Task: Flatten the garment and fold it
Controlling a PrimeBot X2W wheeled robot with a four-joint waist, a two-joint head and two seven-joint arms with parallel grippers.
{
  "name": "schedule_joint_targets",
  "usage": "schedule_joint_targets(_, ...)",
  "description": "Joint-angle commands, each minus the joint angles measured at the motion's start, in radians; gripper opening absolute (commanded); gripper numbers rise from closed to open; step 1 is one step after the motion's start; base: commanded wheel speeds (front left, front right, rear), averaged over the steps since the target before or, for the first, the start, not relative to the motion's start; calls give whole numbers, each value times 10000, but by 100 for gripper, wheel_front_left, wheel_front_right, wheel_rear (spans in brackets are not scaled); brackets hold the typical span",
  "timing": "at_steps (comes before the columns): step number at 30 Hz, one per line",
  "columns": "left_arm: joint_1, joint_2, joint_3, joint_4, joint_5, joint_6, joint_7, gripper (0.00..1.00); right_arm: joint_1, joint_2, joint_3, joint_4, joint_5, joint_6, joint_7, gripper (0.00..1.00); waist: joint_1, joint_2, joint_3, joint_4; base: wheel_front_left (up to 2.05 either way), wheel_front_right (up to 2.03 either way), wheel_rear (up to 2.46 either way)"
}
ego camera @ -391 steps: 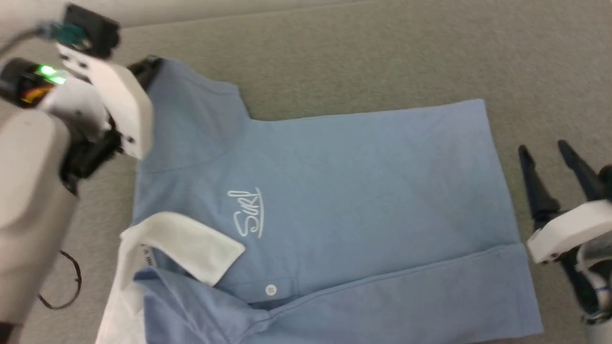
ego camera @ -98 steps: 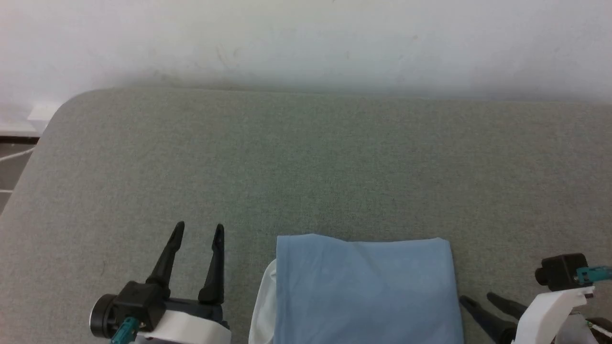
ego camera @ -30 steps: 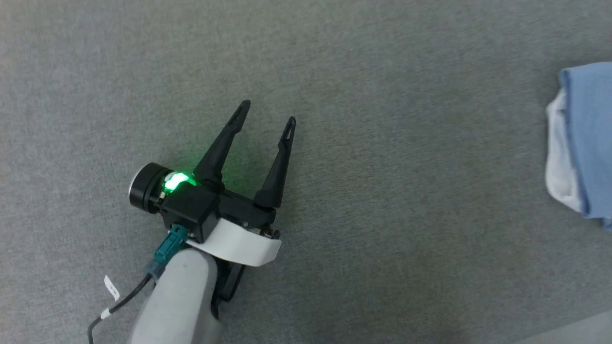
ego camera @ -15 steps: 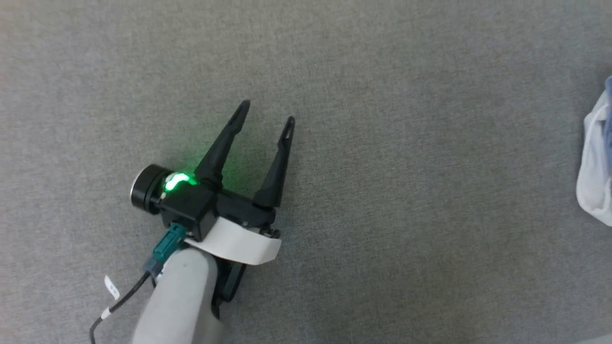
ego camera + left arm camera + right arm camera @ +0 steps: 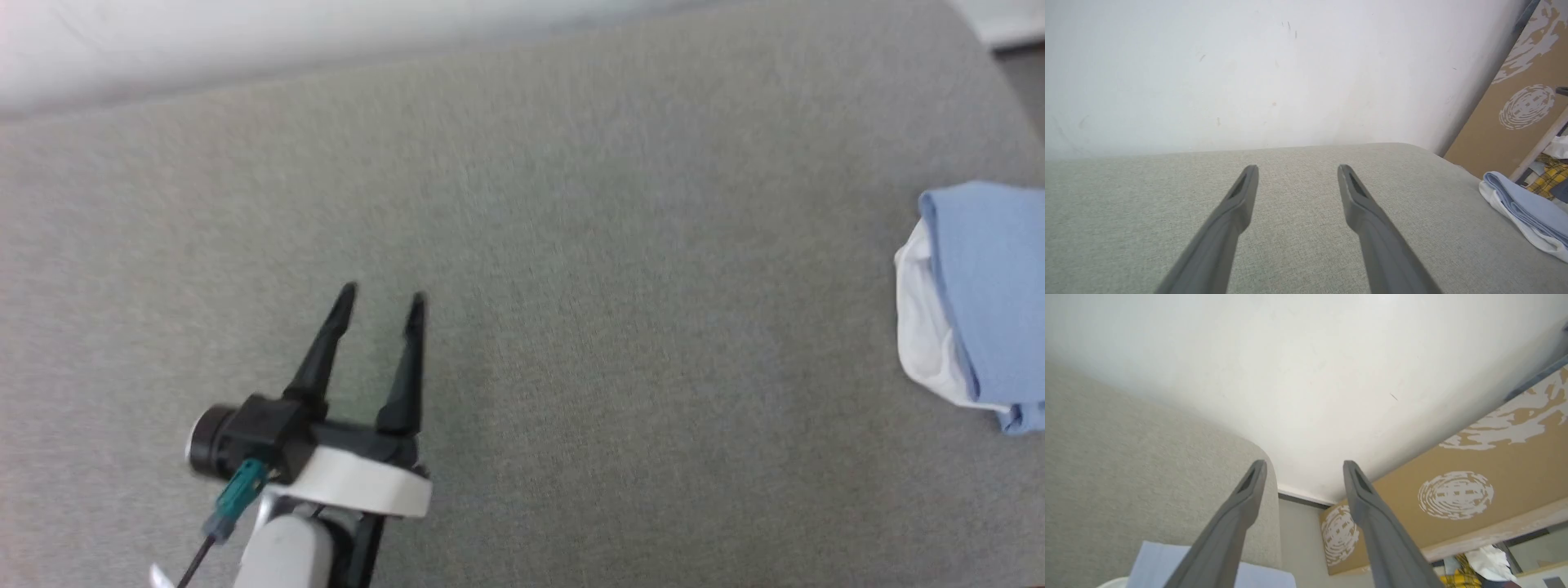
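Well to the right, folded light blue garment (image 5: pixel 988 286) near the grey desk (image 5: pixel 612 245) edge, white showing beneath, left gripper (image 5: pixel 381 298) fingers apart over bare desk (holding nothing), right gripper (image 5: pixel 1304 465) fingers apart too, by the garment.

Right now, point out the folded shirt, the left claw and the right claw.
shirt (image 5: pixel 992 294), head view, on the blue top layer of the folded stack.
left claw (image 5: pixel 382 296), head view, midway between its open fingertips.
right claw (image 5: pixel 1304 463), right wrist view, midway between its open fingertips.
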State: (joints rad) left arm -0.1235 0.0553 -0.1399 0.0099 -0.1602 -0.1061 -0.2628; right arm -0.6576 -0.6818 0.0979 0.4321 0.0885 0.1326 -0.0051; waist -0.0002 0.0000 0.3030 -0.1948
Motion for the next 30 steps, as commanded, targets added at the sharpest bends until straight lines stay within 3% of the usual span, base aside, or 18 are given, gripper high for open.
schedule_joint_targets(1, 246, -26, 208, 1, 45, 163, 10, 100, 198, 347, -97, -328, 186, -19, -213, 100, 2, 0, -1464, 229, 0, 0, 0)
schedule_joint_targets(4, 477, -32, 399, -13, 70, 297, 10, 100, 535, 781, -314, -785, 352, -19, -421, 100, 2, 0, -1750, 374, 0, 0, 0)
schedule_joint_targets(11, 1118, -44, 784, -19, 78, 492, 10, 100, 2557, 2885, -1471, -2581, 1334, -19, -912, 100, 2, 0, -2465, 1020, 0, 0, 0)
schedule_joint_targets(19, 1689, -48, 906, 10, 24, 688, 10, 100, 4927, 4723, -1824, -3976, 1673, -19, -1358, 100, 2, 0, -3038, 1630, 0, 0, 0)
schedule_joint_targets(30, 2330, -50, 913, 125, 105, 909, 10, 100, 7023, 5932, -1319, -4098, 1319, -19, -2247, 100, 2, 0, -3440, 2045, 0, 0, 0)
